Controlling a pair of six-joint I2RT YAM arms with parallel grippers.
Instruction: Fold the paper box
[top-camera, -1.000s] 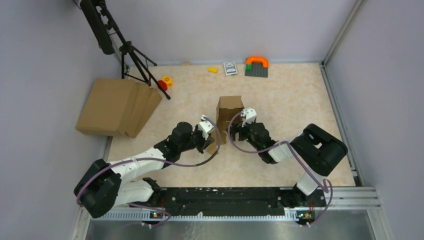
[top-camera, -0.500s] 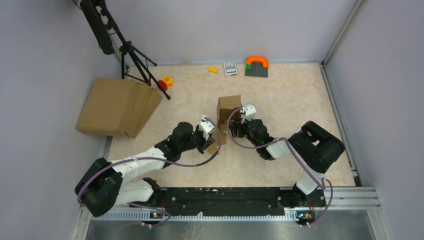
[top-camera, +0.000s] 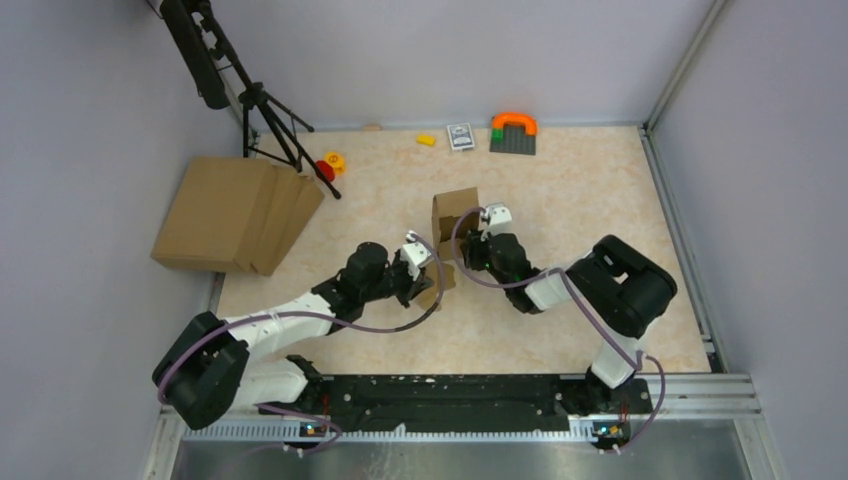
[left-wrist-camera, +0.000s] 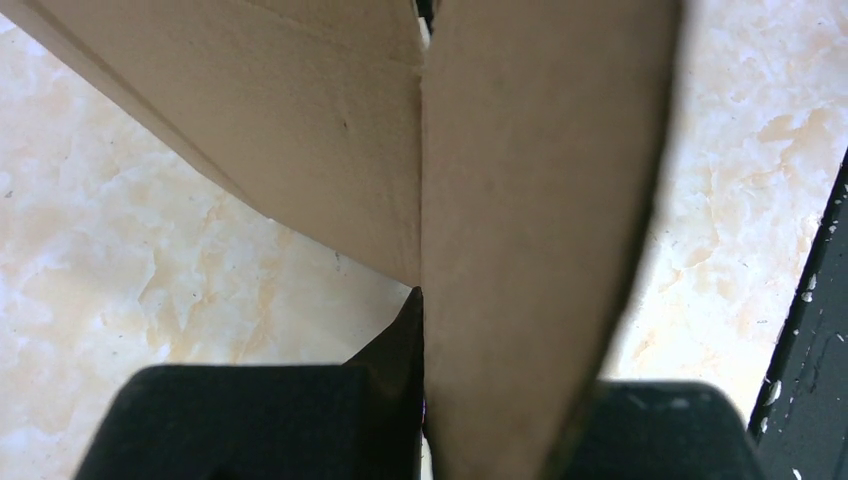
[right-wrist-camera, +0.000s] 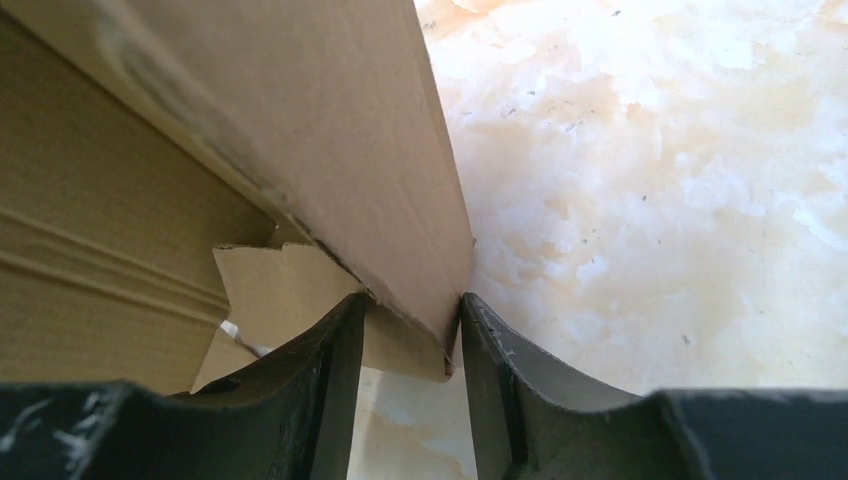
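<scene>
Top external view: the paper box (top-camera: 455, 212) is being held standing near the middle of the tabletop (top-camera: 590, 200). A flap at its near end is being clamped by the left fingers (left-wrist-camera: 250, 420). A side wall is being straddled by the right fingers (right-wrist-camera: 320, 400), though whether it is being gripped cannot be told.

plain brown paper box (top-camera: 455, 215), beige marbled table (top-camera: 570, 200)

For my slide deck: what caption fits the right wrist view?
Right fingers straddle a wall of the paper box on the marbled table.
</scene>
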